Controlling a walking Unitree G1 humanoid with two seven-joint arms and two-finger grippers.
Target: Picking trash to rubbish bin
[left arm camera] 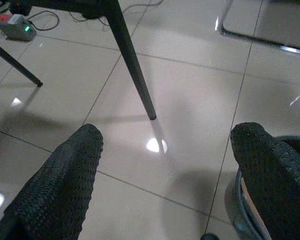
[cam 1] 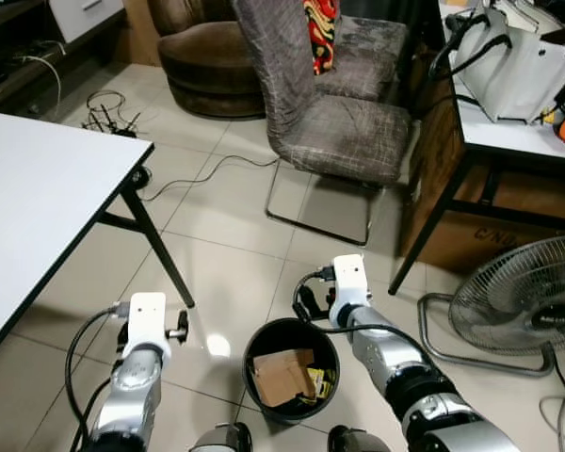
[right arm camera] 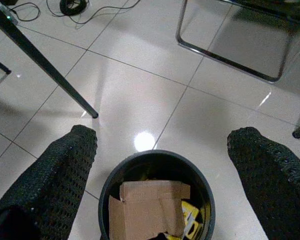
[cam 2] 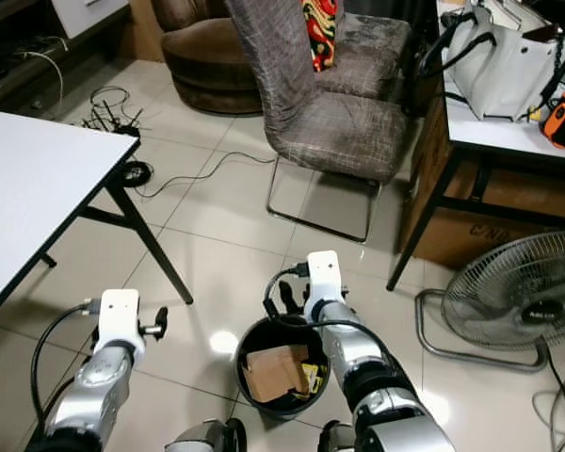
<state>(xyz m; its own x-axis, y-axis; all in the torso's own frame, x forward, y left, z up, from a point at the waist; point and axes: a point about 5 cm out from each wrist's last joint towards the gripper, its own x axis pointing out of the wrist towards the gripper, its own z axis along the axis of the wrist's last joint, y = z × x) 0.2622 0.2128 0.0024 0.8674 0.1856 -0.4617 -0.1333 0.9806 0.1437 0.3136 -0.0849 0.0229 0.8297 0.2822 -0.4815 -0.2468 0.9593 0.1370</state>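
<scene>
The rubbish bin (right arm camera: 156, 197) stood on the tiled floor (cam 1: 226, 235) to the right of the white table (cam 1: 38, 188), with a brown cardboard box (right arm camera: 147, 207) and yellow scraps inside, and the right gripper (right arm camera: 157, 150) hung over its rim, wide open and holding nothing. The left gripper (left arm camera: 165, 165) was beside the bin, wide open and empty too. I think an arm could bump the bin and tip it, because both were so close; a grey chair (cam 1: 334, 132), a fan (cam 1: 523, 297) and loose cables (cam 1: 184, 179) stood around.

Glossy tiled floor (cam 1: 226, 235) — grey chair (cam 1: 330, 104), white table (cam 1: 38, 188).
</scene>
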